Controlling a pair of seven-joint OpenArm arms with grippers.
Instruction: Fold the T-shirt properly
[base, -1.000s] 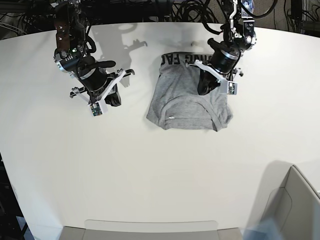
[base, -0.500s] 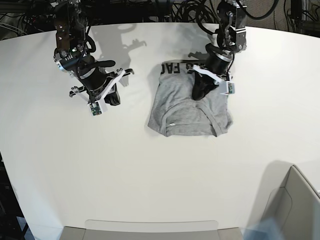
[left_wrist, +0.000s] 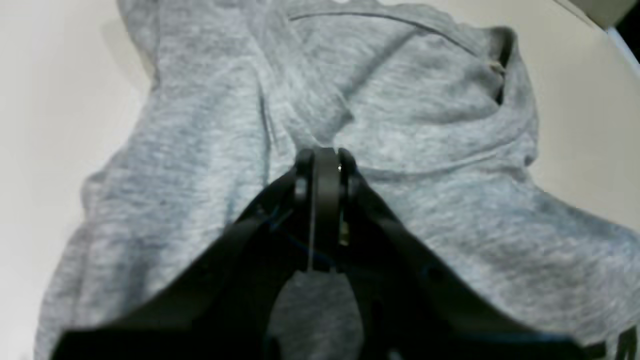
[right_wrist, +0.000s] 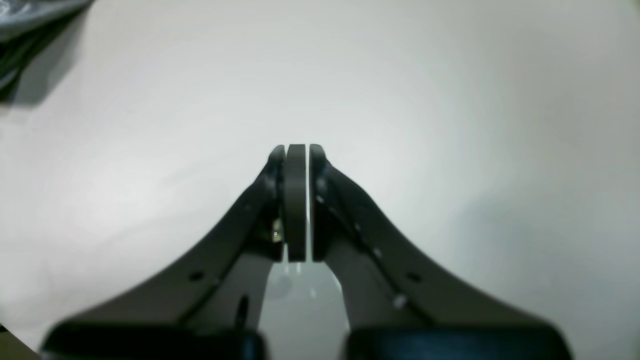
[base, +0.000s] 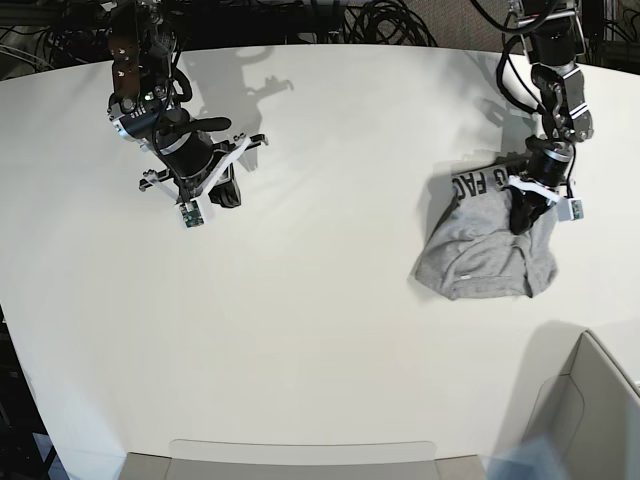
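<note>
The right gripper (right_wrist: 296, 165) hangs over the bare white table (right_wrist: 450, 125), its black jaws pressed together with nothing between them, while dark cables (right_wrist: 20, 40) lie at the table's upper-left corner.

Heather-grey T-shirt (base: 486, 255) — black lettering.

One heather-grey cotton T-shirt (base: 487, 258) with black block lettering along one edge lies bunched on one white table (base: 320, 330). Two black robot arms reach over it, each ending in one gripper: the left gripper (base: 521, 214) and the right gripper (base: 227, 194). One grey bin (base: 580, 420) occupies a corner.
</note>
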